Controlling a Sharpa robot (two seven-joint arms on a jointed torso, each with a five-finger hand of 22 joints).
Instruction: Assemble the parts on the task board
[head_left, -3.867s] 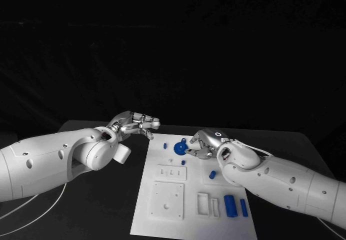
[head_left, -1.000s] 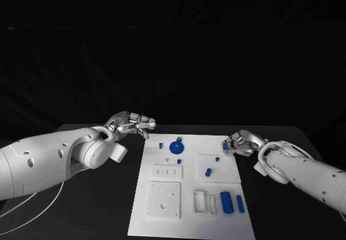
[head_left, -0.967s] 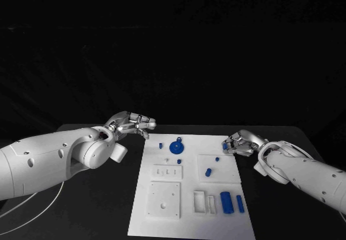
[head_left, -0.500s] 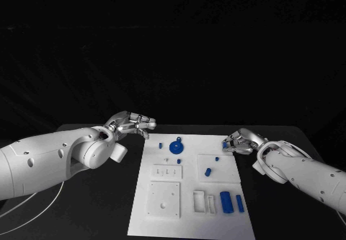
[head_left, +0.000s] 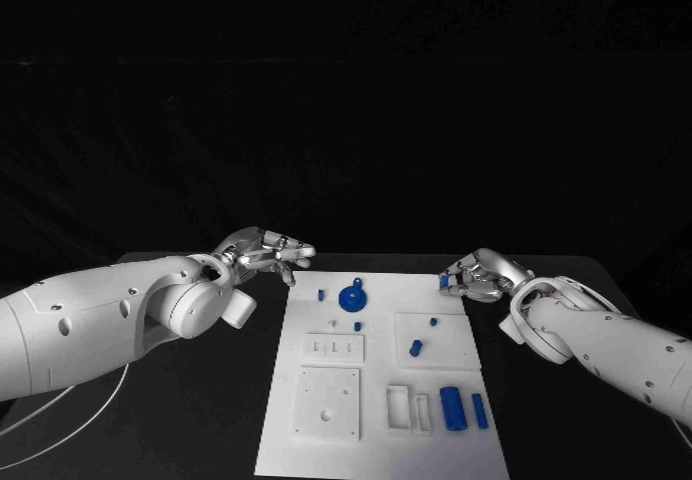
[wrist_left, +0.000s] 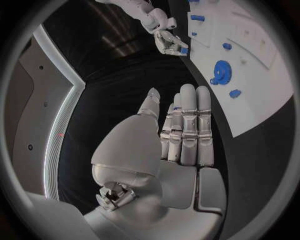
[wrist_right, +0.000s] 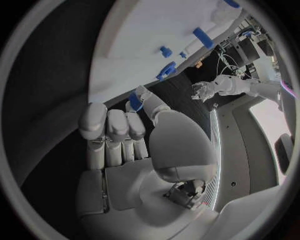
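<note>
The white task board (head_left: 382, 400) lies mid-table, the empty left hand (head_left: 268, 250) hovering part open, fingers together, off its far left corner, while the right hand (head_left: 479, 277) pinches a small blue part (head_left: 446, 285) at the far right corner — apparently mid-carry, next needing a matching seat — near the blue gear (head_left: 351, 297).

text: none is showing readable | labels: none | numbers: none | task board (head_left: 378, 372): is showing no markings

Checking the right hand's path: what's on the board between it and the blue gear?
In the head view, bare white board lies between the right hand, which pinches a small blue part, and the blue gear.
</note>
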